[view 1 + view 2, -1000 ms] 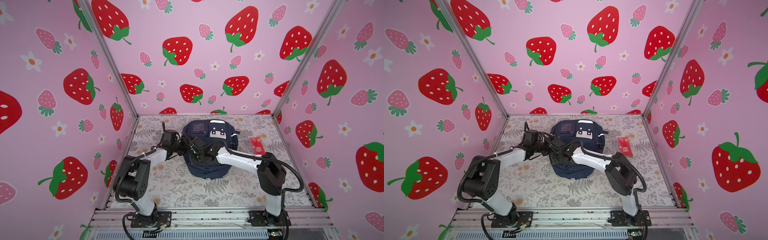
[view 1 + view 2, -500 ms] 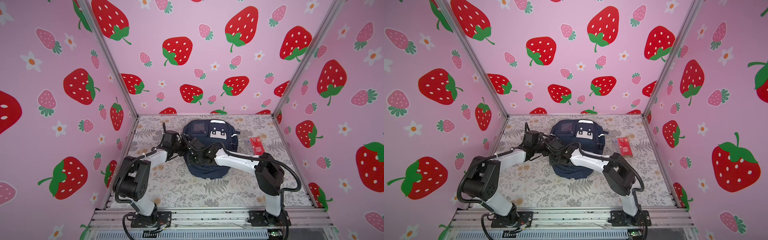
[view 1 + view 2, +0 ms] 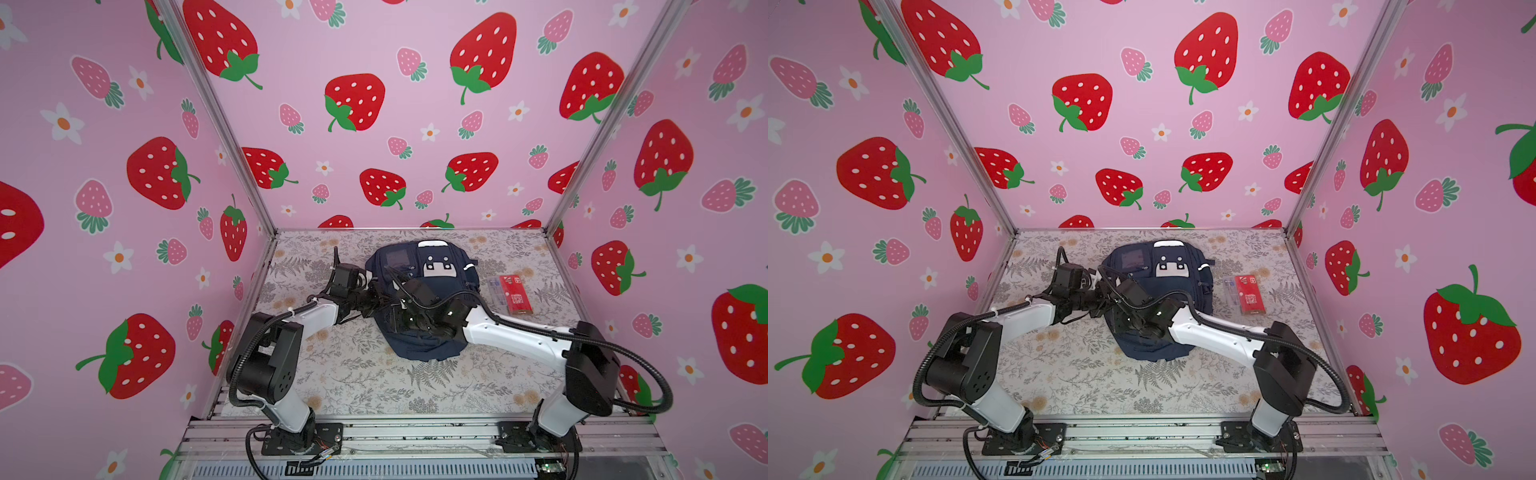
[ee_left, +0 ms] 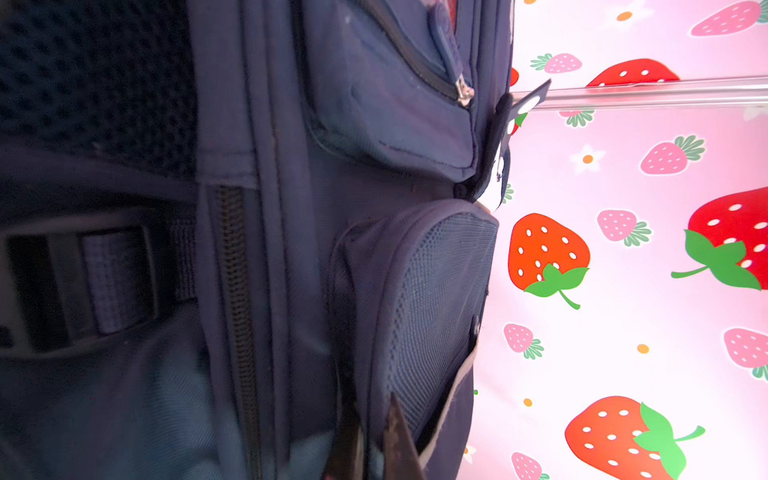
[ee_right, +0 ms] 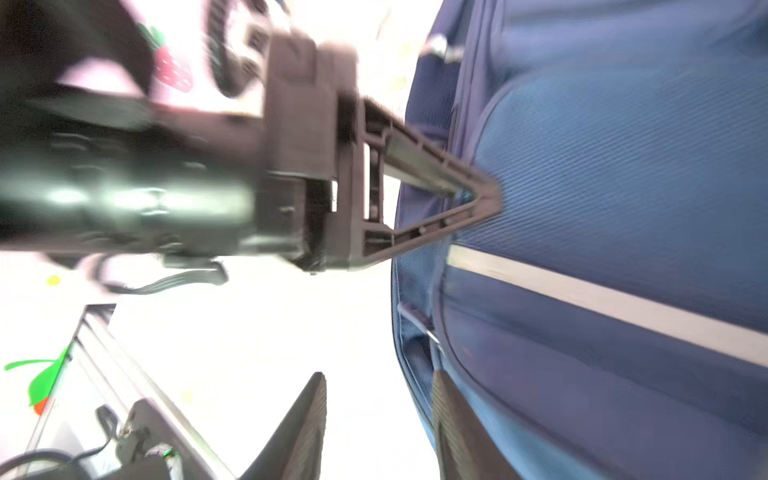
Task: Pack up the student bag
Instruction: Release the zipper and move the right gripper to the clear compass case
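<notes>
The left end effector point(image 5: 482, 195) is closed, its tips pinched on the left side seam of the bag point(image 3: 424, 347). The right end effector point(image 5: 380, 428) is open with nothing between its fingers. One finger point(image 5: 453, 432) sits right at the bag's left side, below a white stripe point(image 5: 602, 299). The bag lies flat on the table point(image 3: 353, 374), from the middle toward the far edge, white patch point(image 3: 437, 266) up. A red pack point(image 3: 515, 296) lies apart on its right.
</notes>
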You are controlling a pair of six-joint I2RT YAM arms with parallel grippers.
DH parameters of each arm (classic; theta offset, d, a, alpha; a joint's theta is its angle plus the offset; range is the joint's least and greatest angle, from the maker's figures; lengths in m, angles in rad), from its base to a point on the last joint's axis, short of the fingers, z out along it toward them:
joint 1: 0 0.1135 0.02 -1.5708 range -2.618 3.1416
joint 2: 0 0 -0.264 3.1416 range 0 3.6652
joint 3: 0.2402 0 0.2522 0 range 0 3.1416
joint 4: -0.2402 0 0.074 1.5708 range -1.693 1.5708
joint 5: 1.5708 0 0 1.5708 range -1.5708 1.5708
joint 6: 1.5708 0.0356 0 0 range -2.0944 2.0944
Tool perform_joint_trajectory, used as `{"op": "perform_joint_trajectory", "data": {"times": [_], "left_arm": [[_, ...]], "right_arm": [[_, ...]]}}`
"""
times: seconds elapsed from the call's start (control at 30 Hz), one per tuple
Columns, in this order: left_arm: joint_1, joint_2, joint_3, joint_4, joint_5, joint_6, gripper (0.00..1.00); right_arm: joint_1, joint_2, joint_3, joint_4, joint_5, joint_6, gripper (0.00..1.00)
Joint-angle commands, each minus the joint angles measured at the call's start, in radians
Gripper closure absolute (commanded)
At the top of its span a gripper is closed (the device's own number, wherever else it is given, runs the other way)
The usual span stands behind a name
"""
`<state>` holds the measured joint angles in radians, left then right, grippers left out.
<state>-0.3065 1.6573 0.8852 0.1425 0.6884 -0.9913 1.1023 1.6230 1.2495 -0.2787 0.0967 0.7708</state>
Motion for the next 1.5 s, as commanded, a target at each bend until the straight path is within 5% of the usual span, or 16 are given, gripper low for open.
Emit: {"op": "perform_joint_trajectory", "data": {"times": [0.0, 0.13, 0.27, 0.4, 0.6, 0.77, 1.0, 1.17, 1.33, 1.47], "left_arm": [[-0.008, -0.019, 0.037, -0.026, 0.057, 0.020, 1.00], [-0.007, -0.026, 0.069, -0.095, 0.059, 0.067, 0.99], [-0.012, -0.072, 0.129, -0.204, 0.028, 0.145, 0.69], [-0.028, -0.112, 0.217, -0.353, -0.015, 0.269, 0.59], [-0.112, -0.149, 0.317, -0.514, -0.119, 0.426, 0.56], [-0.233, -0.144, 0.405, -0.656, -0.265, 0.569, 0.54], [-0.381, -0.117, 0.475, -0.820, -0.444, 0.733, 0.53], [-0.412, -0.201, 0.401, -0.787, -0.469, 0.721, 0.57], [-0.411, -0.325, 0.350, -0.743, -0.536, 0.702, 0.60], [-0.403, -0.415, 0.294, -0.659, -0.597, 0.687, 0.59]], "right_arm": [[0.005, -0.069, -0.042, -0.042, 0.066, -0.014, 0.47], [-0.006, -0.159, -0.113, -0.090, 0.133, -0.010, 0.44], [-0.057, -0.275, -0.194, -0.130, 0.160, 0.016, 0.43], [-0.091, -0.390, -0.259, -0.183, 0.245, 0.045, 0.01], [-0.105, -0.479, -0.288, -0.335, 0.508, 0.146, 0.00], [-0.131, -0.576, -0.370, -0.321, 0.579, 0.158, 0.00], [-0.271, -0.688, -0.499, -0.315, 0.512, 0.154, 0.00], [-0.477, -0.702, -0.542, -0.255, 0.351, -0.019, 0.02], [-0.759, -0.511, -0.485, -0.148, 0.167, -0.161, 0.12], [-0.887, -0.259, -0.389, -0.058, 0.024, -0.223, 0.24]]}}
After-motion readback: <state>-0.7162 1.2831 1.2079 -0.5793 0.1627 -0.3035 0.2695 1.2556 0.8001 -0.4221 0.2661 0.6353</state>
